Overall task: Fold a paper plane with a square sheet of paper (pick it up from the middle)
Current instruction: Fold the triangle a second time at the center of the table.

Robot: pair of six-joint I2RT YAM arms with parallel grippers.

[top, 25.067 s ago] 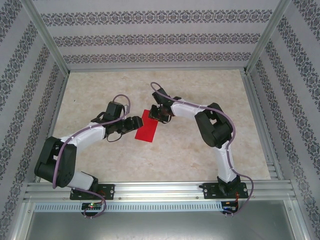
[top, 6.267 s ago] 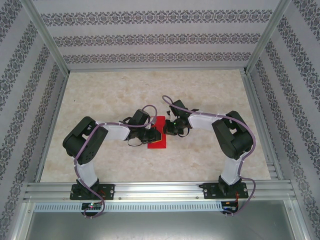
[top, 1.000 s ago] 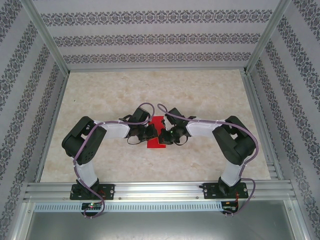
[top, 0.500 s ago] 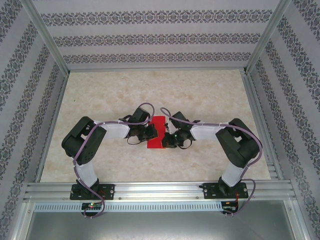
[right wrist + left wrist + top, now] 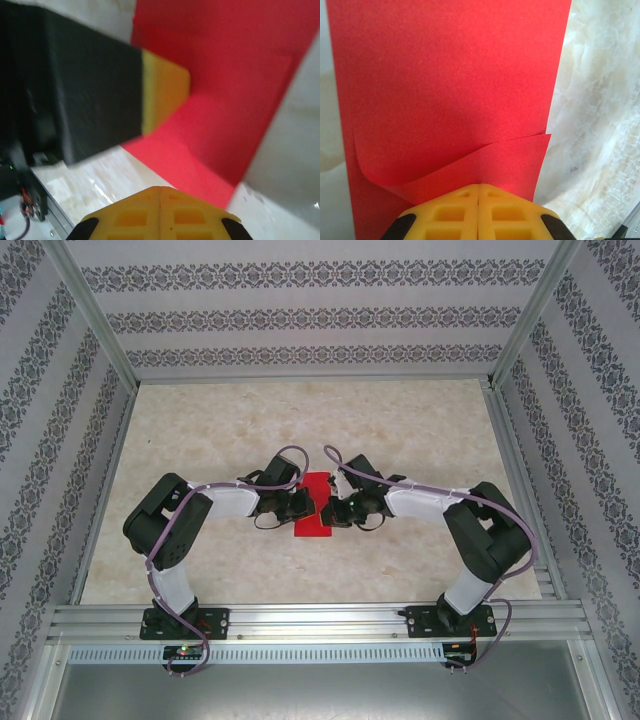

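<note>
The square sheet of paper [image 5: 313, 525] is bright red and lies partly folded into a narrow strip on the marble table, mid-way between both arms. In the left wrist view the sheet of paper [image 5: 450, 75] has a loose flap curling up near my jaws. My left gripper [image 5: 307, 503] [image 5: 479, 185] is shut, its yellow tips against that flap; whether a layer is pinched I cannot tell. My right gripper [image 5: 334, 508] [image 5: 160, 188] is shut at the paper's [image 5: 225, 100] right edge, tips just off it. The left gripper's yellow finger [image 5: 162, 92] rests on the sheet.
The marble tabletop [image 5: 400, 430] stretches open behind and to both sides of the paper. Patterned walls [image 5: 320, 315] and metal posts enclose it, and an aluminium rail [image 5: 320, 620] runs along the near edge by the arm bases.
My right gripper slid off the middle of the sheet to its right edge, then moved slightly farther away. The left gripper moved down and across, and shut. The paper shifted right and slightly toward the arm bases, and turned straighter.
</note>
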